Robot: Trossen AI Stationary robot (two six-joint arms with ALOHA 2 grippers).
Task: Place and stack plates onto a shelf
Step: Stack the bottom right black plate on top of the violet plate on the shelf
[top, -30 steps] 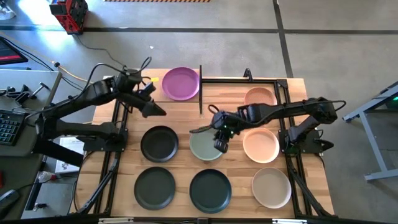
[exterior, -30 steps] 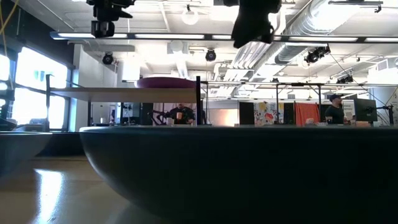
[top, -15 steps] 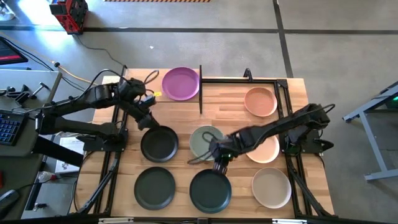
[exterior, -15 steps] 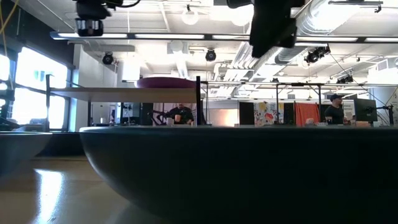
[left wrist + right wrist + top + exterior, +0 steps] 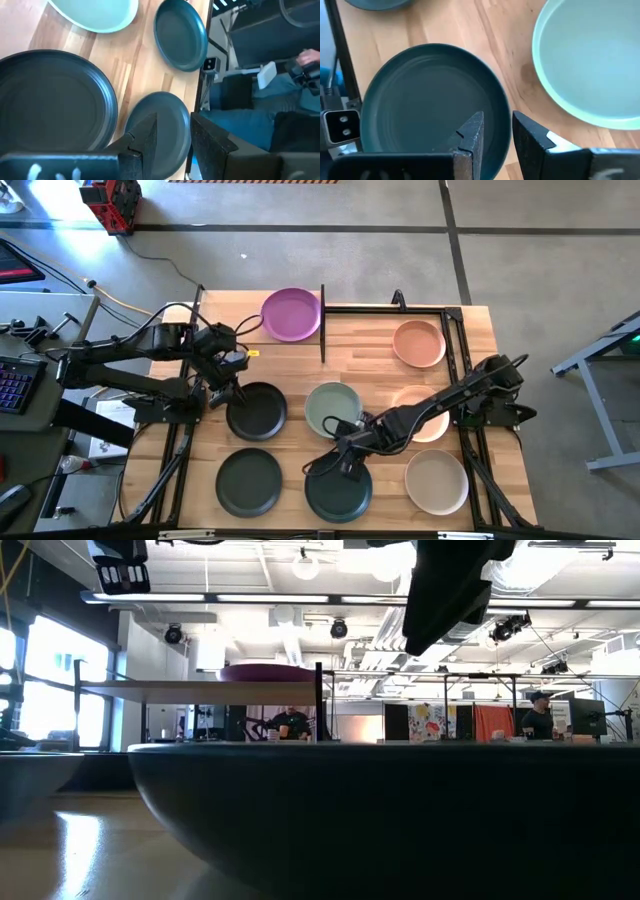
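Note:
Over the rim of the near middle dark plate (image 5: 338,488) (image 5: 432,100), my right gripper (image 5: 345,464) (image 5: 495,135) hovers open. My left gripper (image 5: 234,387) (image 5: 172,137) is open above the left rim of the black plate (image 5: 256,411) (image 5: 50,105). Neither touches anything. The purple plate (image 5: 291,314) (image 5: 265,672) rests on the shelf (image 5: 190,691). Flat on the tabletop lie a sage green plate (image 5: 330,408) (image 5: 590,60), two peach plates (image 5: 418,343) (image 5: 432,425), a beige plate (image 5: 436,481) and a dark grey plate (image 5: 249,481) (image 5: 157,127).
Black metal posts and rails (image 5: 322,322) frame the table's far right part, and rails run along both sides (image 5: 185,410). My right arm (image 5: 440,402) crosses over the nearer peach plate. Bare wood (image 5: 365,355) shows between the post and the far peach plate.
My right gripper has swept from above the sage green plate toward the near edge and now hangs over the near middle dark plate. My left gripper has moved from beside the purple plate toward the near edge, reaching the black plate's left rim. No plate has moved.

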